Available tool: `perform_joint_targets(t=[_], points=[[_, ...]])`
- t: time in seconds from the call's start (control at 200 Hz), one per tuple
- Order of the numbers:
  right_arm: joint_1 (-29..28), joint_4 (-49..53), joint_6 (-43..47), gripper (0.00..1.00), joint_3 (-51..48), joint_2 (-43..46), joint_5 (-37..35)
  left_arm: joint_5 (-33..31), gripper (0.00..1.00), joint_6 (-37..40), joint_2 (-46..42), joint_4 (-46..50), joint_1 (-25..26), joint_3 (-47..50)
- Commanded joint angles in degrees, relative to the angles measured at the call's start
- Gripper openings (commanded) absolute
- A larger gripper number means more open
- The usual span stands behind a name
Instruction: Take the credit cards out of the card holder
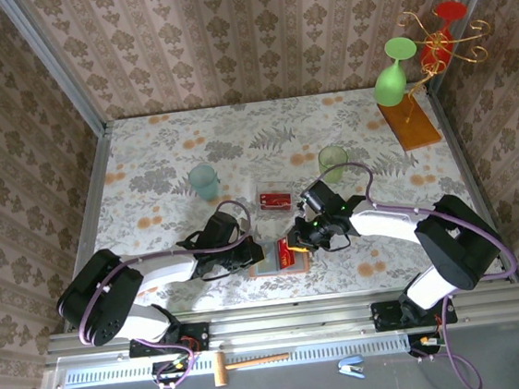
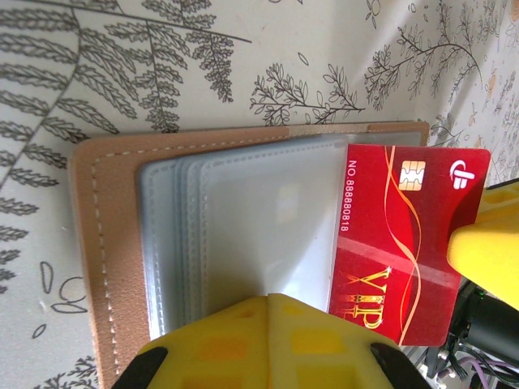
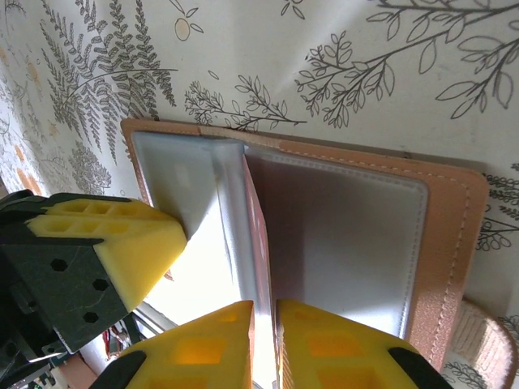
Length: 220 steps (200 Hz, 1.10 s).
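About to pinch credit card (image 2: 405, 235) at 3 o'clock, right jaws prepping pull; left jaws, pressed together, pinning card holder (image 2: 105, 243) to desk (image 2: 243, 49).

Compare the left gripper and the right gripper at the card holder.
The right gripper has its jaws part open at the red card; the left gripper holds no card. The right gripper straddles a page of the card holder; the left gripper sits over its clear sleeves. Both are yellow-tipped, only the left jaws closed.
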<state>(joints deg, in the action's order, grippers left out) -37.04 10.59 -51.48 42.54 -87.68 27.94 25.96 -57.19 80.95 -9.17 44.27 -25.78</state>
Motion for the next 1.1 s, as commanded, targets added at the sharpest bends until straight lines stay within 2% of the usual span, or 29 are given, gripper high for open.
perform_joint_targets(t=[0.0,0.29,0.7,0.88,1.095], points=[[-0.62,0.51,-1.55,0.15,-1.07,1.68,1.50,-0.20,0.08,0.84,0.44,2.13,0.34,-0.62],[-1.08,2.44,-1.63,0.14,-1.34,3.07,0.79,-0.37,0.08,0.81,0.31,2.08,0.35,-0.50],[-1.09,4.97,0.24,0.07,0.09,4.25,-0.62,-0.54,0.08,0.68,-0.64,2.33,0.29,-0.68],[-0.90,12.36,6.67,0.06,3.92,5.20,-3.55,-1.96,0.08,0.94,-4.20,4.69,0.10,-0.68],[-0.93,24.04,21.45,0.00,12.76,3.40,-7.49,-2.97,0.08,1.42,-8.06,7.36,-0.76,0.00]])
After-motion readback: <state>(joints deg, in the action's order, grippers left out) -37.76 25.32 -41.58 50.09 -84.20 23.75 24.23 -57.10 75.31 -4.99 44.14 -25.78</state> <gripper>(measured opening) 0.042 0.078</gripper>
